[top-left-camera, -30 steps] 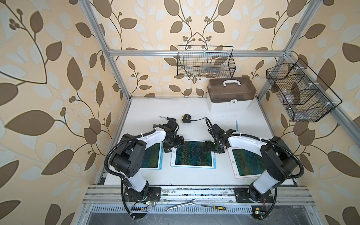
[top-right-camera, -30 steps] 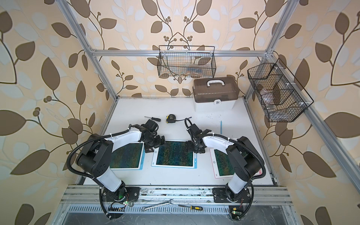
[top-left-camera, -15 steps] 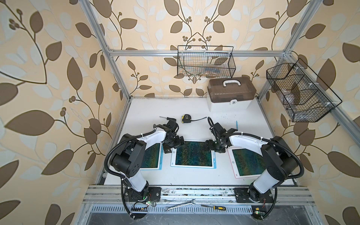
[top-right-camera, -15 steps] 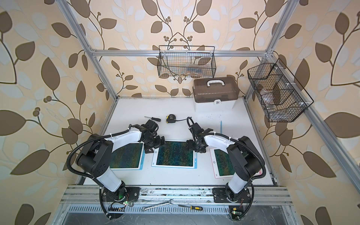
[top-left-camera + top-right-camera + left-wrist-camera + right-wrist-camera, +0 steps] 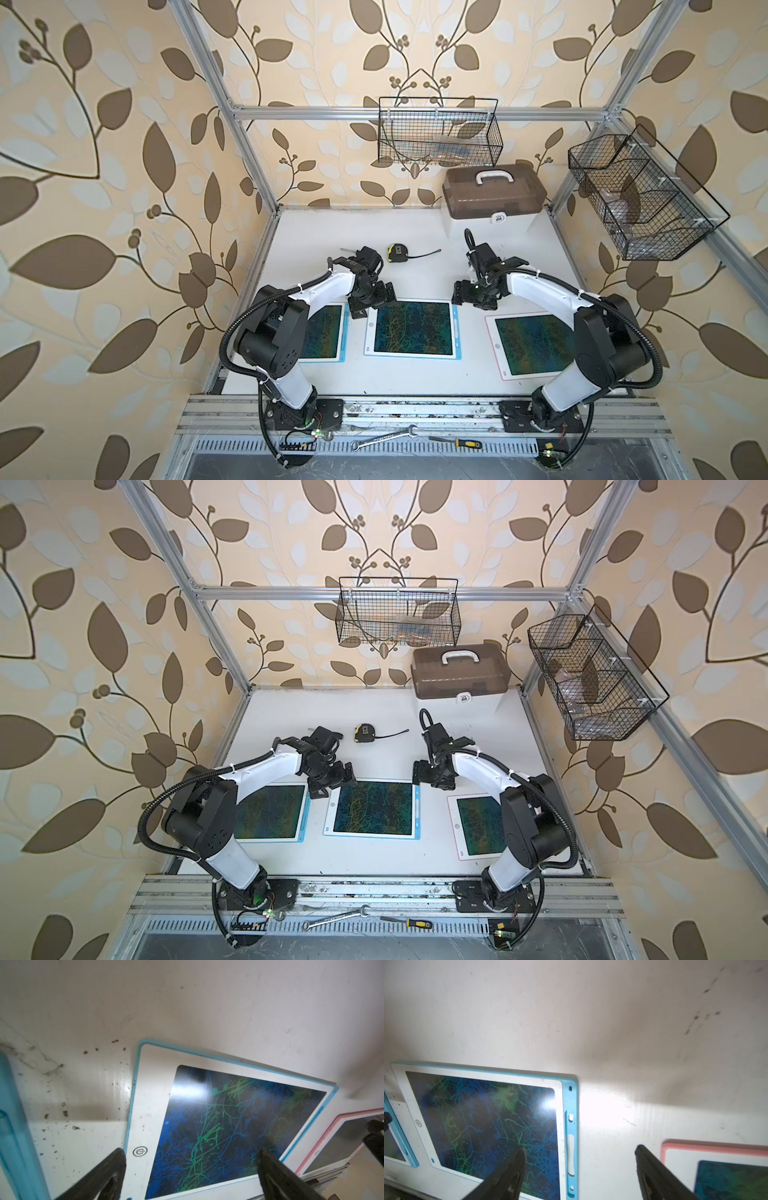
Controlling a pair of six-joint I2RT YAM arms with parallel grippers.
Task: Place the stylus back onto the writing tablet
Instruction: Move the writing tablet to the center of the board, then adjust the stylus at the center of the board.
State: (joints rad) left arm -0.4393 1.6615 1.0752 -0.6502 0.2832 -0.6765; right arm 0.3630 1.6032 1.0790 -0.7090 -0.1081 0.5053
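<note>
The middle writing tablet [image 5: 411,328] has a blue frame and a dark scribbled screen, and lies flat on the white table. The blue stylus lies further back on the table, hidden by my right arm, not in the slot along that tablet's right edge [image 5: 456,328]. My right gripper [image 5: 579,1148] is open just above that edge, one finger over the screen and the other over the bare table, holding nothing. In both top views it hovers at the tablet's far right corner [image 5: 471,297] [image 5: 430,777]. My left gripper [image 5: 372,301] [image 5: 191,1153] is open and empty over the far left corner.
A second blue tablet [image 5: 324,332] lies partly under the left arm, and a pink one [image 5: 532,345] lies under the right arm. A tape measure [image 5: 397,252] and a brown toolbox [image 5: 494,195] sit further back. Wire baskets [image 5: 440,133] hang on the walls.
My right arm has drawn a little back and to the right along the tablet's right edge, its jaws staying open. The left arm has risen slightly.
</note>
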